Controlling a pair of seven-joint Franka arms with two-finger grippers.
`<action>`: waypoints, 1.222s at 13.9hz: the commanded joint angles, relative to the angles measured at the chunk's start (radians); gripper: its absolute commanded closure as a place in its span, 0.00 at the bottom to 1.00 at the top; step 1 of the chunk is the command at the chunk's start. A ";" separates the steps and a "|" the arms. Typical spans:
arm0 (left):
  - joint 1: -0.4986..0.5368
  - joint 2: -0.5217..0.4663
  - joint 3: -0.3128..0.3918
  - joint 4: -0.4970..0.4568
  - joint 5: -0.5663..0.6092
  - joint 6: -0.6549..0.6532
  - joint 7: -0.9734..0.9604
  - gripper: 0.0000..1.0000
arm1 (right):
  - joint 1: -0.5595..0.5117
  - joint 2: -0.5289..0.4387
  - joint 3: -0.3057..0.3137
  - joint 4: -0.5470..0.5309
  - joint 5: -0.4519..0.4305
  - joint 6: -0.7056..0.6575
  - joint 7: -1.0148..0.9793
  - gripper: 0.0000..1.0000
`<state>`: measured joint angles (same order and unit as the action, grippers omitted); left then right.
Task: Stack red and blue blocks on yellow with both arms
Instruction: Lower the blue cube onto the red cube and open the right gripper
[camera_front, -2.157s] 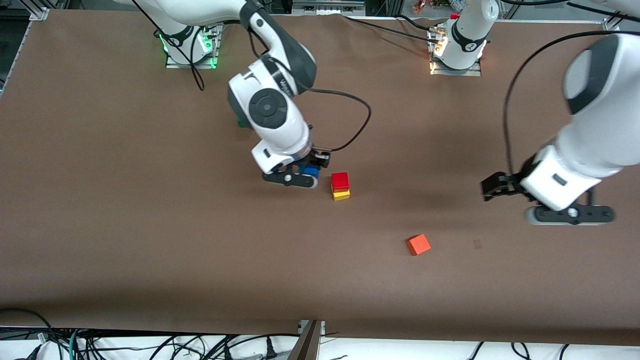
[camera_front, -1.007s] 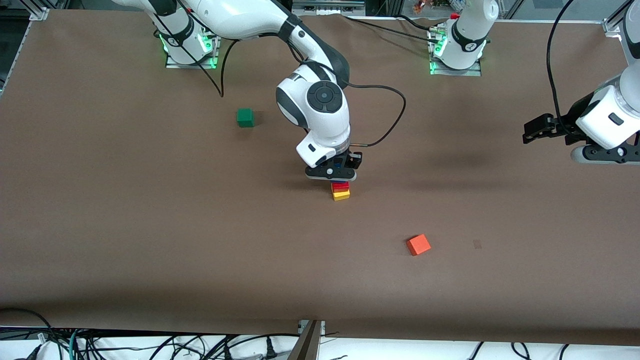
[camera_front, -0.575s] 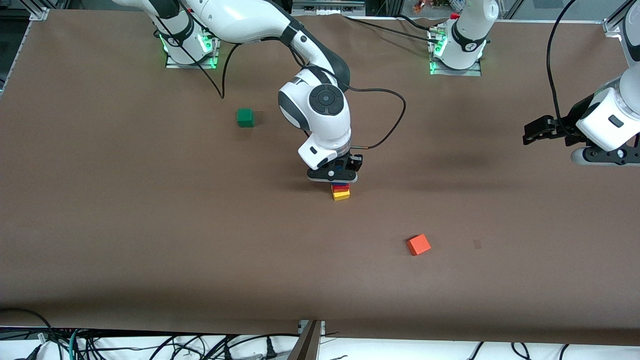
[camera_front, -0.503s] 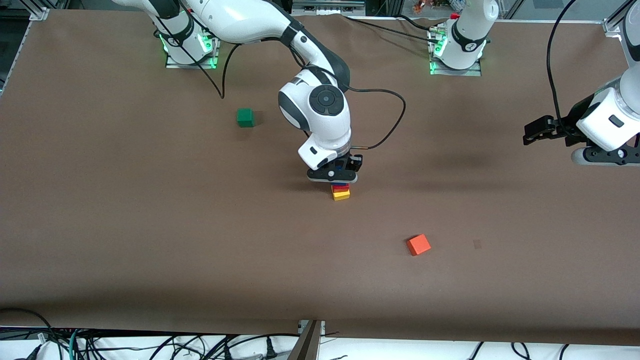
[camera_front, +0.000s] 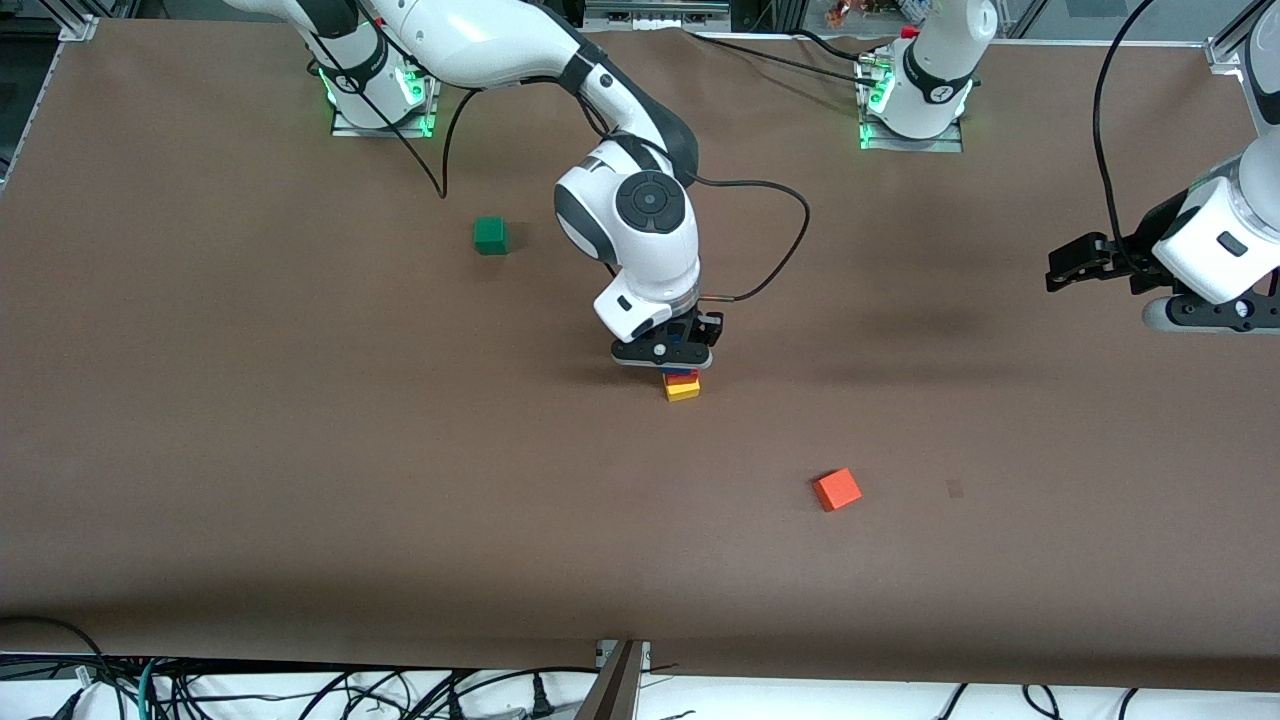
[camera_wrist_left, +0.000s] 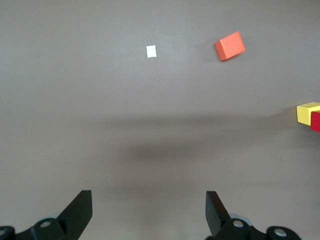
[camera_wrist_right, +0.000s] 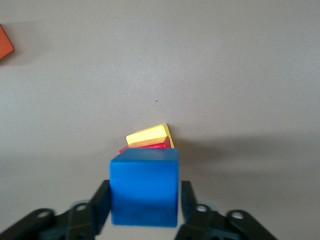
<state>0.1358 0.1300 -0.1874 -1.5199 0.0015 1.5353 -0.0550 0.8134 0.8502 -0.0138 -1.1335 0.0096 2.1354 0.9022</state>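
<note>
Two cubes already stand stacked at mid-table: red block (camera_front: 683, 377) on yellow block (camera_front: 683, 391). Directly above them, the right gripper (camera_wrist_right: 144, 202) is opening to release the blue block (camera_wrist_right: 144, 187), set on red. Recommended: finish opening, then back away. Toward its own table end, the left gripper (camera_wrist_left: 148, 210) waits, spread wide, empty.

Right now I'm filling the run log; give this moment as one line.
right tool: opening around blue block, set on red block on yellow block | left tool: open, waiting
</note>
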 joint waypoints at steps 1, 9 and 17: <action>0.007 0.011 -0.004 0.018 -0.006 0.003 0.011 0.00 | 0.001 0.013 0.000 0.037 -0.011 -0.006 0.009 0.01; 0.010 0.017 -0.004 0.018 -0.008 0.003 0.011 0.00 | -0.063 -0.086 -0.003 0.040 0.000 -0.127 0.001 0.00; 0.010 0.039 -0.004 0.053 -0.008 0.002 0.012 0.00 | -0.281 -0.369 -0.003 -0.073 0.148 -0.446 -0.189 0.00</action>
<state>0.1366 0.1483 -0.1866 -1.5026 0.0015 1.5436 -0.0550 0.5634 0.5928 -0.0278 -1.0911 0.1333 1.7169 0.7458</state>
